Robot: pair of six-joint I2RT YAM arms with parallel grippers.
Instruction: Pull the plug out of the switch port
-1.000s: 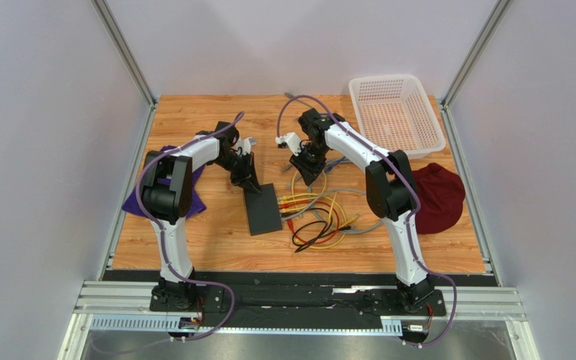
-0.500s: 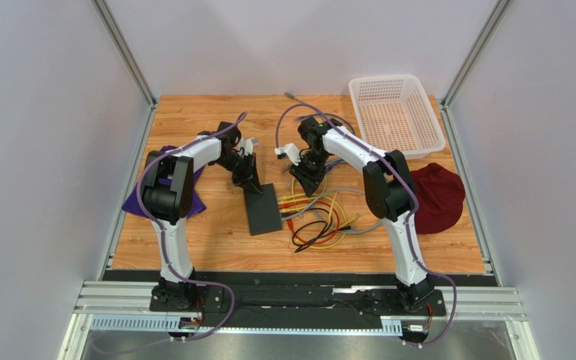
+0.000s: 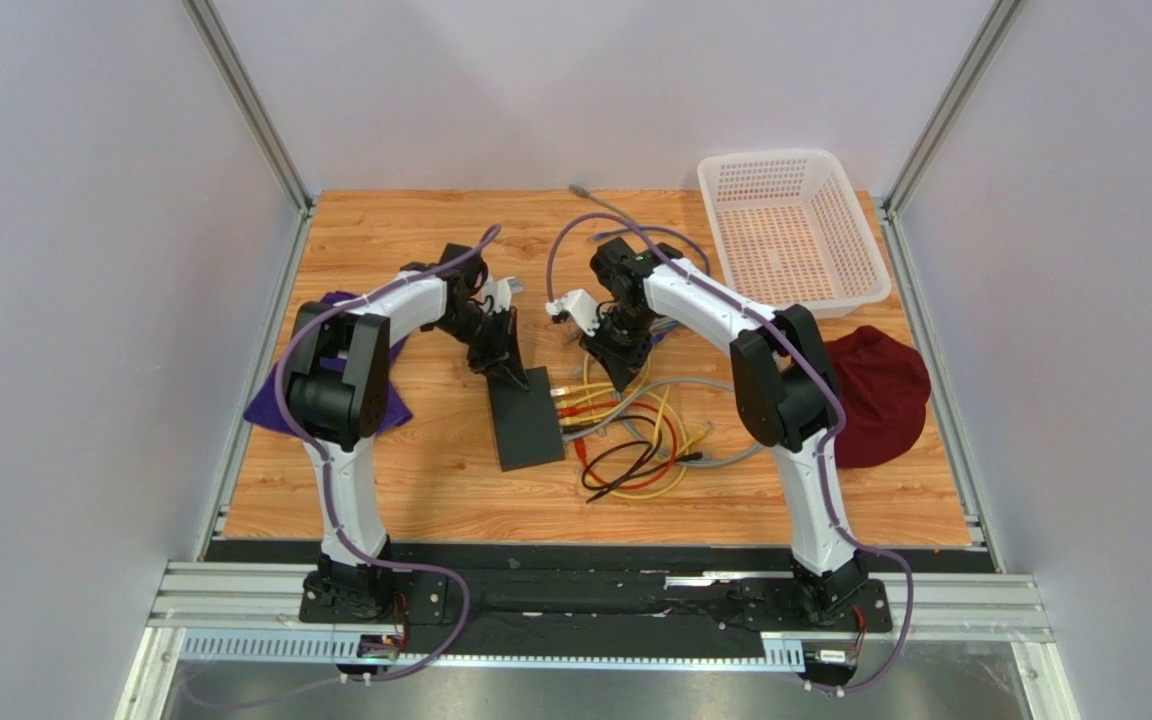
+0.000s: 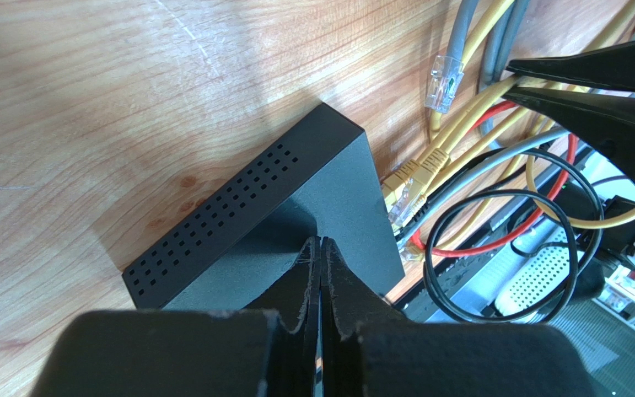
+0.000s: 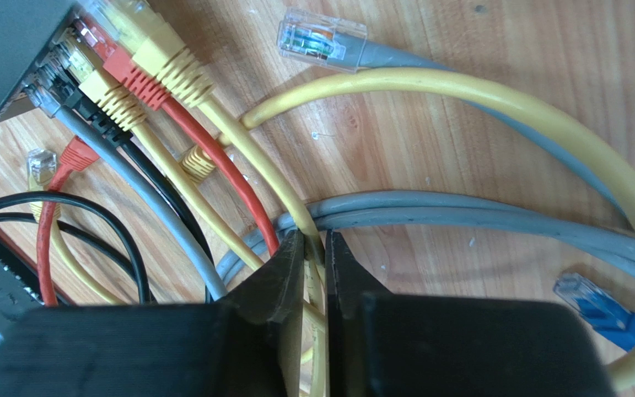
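Pinching 1 yellow cable (image 5: 275,182), R pincer (image 5: 312,248); maybe 5 plugs (image 5: 130,83) in switch (image 5: 6,41).

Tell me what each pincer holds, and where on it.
Right pincer: yellow cable, on its cord short of the plug. Left pincer: nothing, shut, tips at the switch top.

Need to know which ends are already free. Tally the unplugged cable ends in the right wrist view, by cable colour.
grey-cable plug: 1
red-cable plug: 1
yellow-cable plug: 2
blue-cable plug: 1
Total: 5
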